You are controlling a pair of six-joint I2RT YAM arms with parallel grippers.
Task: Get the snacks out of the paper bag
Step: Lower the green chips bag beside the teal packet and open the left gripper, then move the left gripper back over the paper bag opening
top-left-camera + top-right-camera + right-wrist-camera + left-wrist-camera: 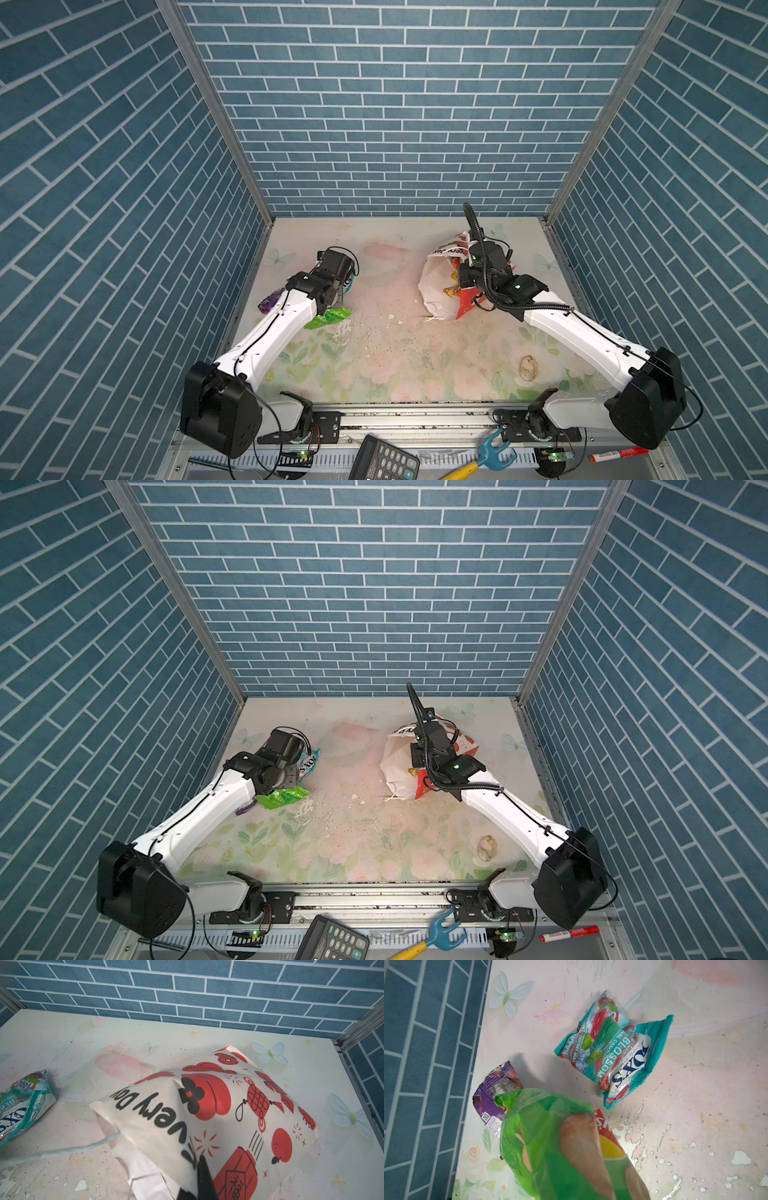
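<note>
**3 packets out, more inside the paper bag**

3 packets are at the left side of the table, close to the left wall. The teal packet, printed "FOX'S", lies flat on the surface. The purple packet is nearest the wall. The green packet partly covers the purple one in the left wrist view. The left gripper is closed on the green packet. That packet rises right up to the wrist camera and hides the fingers, so how they sit on it cannot be told.

The paper bag lies on its side toward the back right of the table. Its open mouth, white inside and 1 red side show in both top views. Orange and yellow wrappers show inside the mouth. The right gripper is clamped on the bag's printed upper panel at the mouth. 1 black finger lies on top of the paper, and the other is hidden beneath it. A white cord handle runs off from the mouth edge in the right wrist view.

1 pale tan loop sits at the front right of the table, well apart from the bag.
</note>
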